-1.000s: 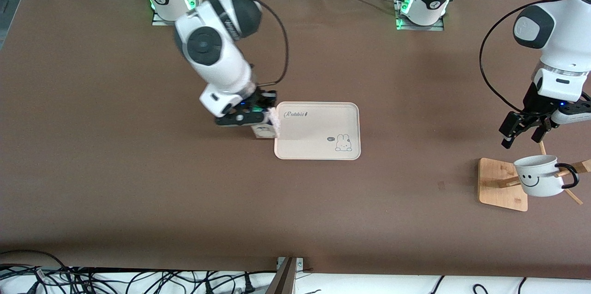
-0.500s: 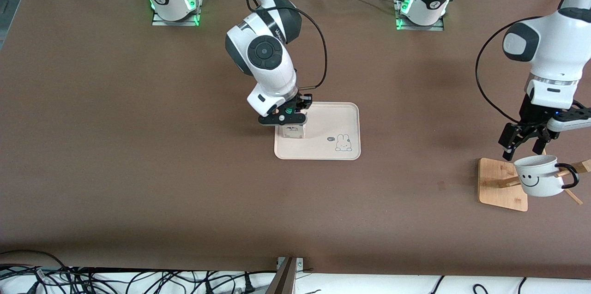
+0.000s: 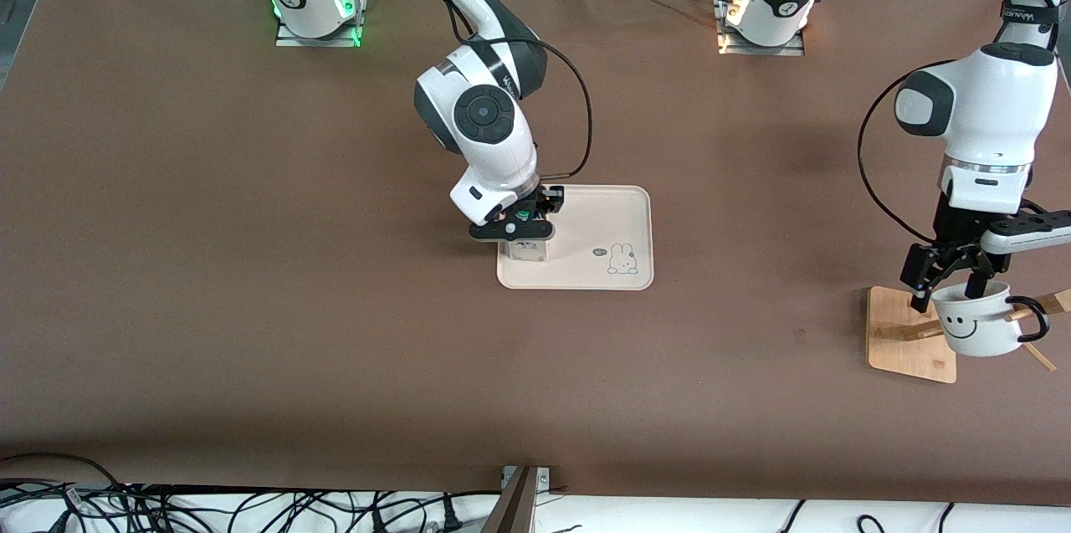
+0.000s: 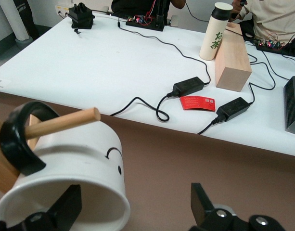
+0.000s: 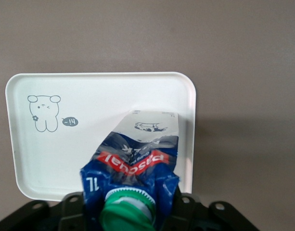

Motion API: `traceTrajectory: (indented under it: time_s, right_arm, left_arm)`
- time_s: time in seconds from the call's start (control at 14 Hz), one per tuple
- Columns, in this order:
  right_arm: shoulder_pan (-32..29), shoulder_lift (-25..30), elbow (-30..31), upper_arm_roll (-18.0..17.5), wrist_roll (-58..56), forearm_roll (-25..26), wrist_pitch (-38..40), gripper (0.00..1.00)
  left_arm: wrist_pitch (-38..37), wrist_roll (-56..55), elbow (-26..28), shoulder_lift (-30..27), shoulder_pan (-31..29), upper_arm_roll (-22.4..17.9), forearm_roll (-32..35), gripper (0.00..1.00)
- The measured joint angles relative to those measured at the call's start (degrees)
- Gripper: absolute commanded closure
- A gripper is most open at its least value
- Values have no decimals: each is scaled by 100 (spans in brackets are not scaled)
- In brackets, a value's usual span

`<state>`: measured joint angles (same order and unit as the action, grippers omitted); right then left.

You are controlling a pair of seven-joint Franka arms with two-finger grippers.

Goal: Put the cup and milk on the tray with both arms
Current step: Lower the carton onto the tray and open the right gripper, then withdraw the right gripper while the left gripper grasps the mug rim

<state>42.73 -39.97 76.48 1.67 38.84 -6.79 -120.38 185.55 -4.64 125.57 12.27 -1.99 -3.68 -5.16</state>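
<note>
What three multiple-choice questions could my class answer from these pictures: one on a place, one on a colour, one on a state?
1. Where is the milk carton?
A. on the tray
B. on the wooden rack
C. on the bare table

2. What colour is the carton's cap?
A. red
B. green
C. black

3. How is the left gripper?
A. shut on the mug
B. open, its fingers astride the mug's rim
C. resting on the tray

Answers:
1. A: the carton stands at the tray's end toward the right arm, with the right gripper opening around it.
2. B: the right wrist view shows a green cap.
3. B: its fingers stand apart; the mug hangs on a rack peg.
</note>
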Motion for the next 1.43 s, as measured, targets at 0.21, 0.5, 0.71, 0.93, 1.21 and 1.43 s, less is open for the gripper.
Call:
traceTrajectory:
  time_s: [0.21, 0.5, 0.71, 0.93, 1.21, 1.43]
  right_arm:
    - [-12, 29, -109, 41, 117, 0, -10, 0]
    - [-35, 527, -260, 299, 118, 0, 132, 0]
    - [-82, 1003, -265, 802, 92, 0, 347, 0]
    - [-188, 1313, -258, 1322, -384, -38, 1007, 0]
    - [-1193, 2197, 360, 1414, -1978, -267, 1986, 0]
    - [-2468, 3393, 1568, 889, -3090, 24, 2150, 0]
  left_arm:
    - [0, 24, -156, 113, -2, -38, 0, 0]
    - [0, 58, -200, 227, -19, -94, 0, 0]
    - [1, 58, -213, 256, -34, -97, 0, 5]
    - [1, 58, -219, 256, -36, -98, 0, 42]
    - [1, 58, -223, 256, -36, -98, 0, 67]
    - [1, 57, -226, 258, -36, -98, 0, 85]
